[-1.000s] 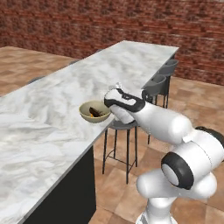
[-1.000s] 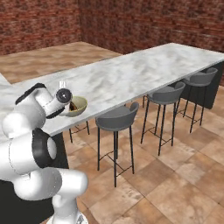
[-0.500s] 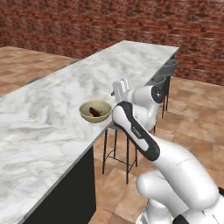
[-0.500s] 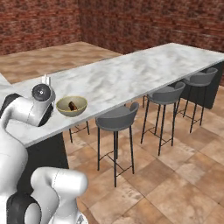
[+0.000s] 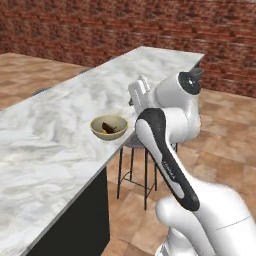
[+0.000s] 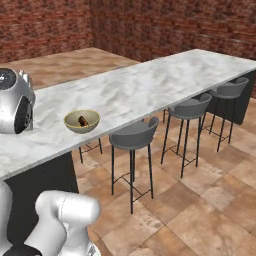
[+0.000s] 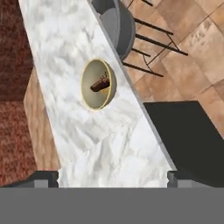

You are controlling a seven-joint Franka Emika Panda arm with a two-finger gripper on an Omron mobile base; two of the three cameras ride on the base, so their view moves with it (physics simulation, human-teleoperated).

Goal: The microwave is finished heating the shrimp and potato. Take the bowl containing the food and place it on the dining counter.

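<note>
The olive-tan bowl [image 5: 109, 127] [image 6: 82, 121] [image 7: 98, 84] stands upright on the marbled dining counter [image 5: 55, 115] [image 6: 150, 80] [image 7: 65, 48], close to its stool-side edge. Inside lie the dark brown potato [image 5: 113, 128] [image 7: 99, 85] and the small orange shrimp [image 5: 104, 132]. My gripper [image 5: 140, 85] [image 7: 113, 178] is open, with its fingertips [image 7: 46, 177] wide apart and nothing between them. It hangs above and to the right of the bowl, well apart from it. The microwave is out of view.
Grey bar stools [image 6: 134, 135] [image 6: 190, 107] [image 6: 227, 89] line the counter's floor side, one [image 7: 116, 22] just beside the bowl. The black cabinet base [image 5: 75, 220] sits under the slab. A brick wall [image 5: 100, 25] closes the far end, and tiled floor [image 6: 200, 200] lies to the right.
My gripper, which was at the bowl's rim a second ago, has let go and drawn back up and to the right as the arm folds. The bowl has stayed on the counter.
</note>
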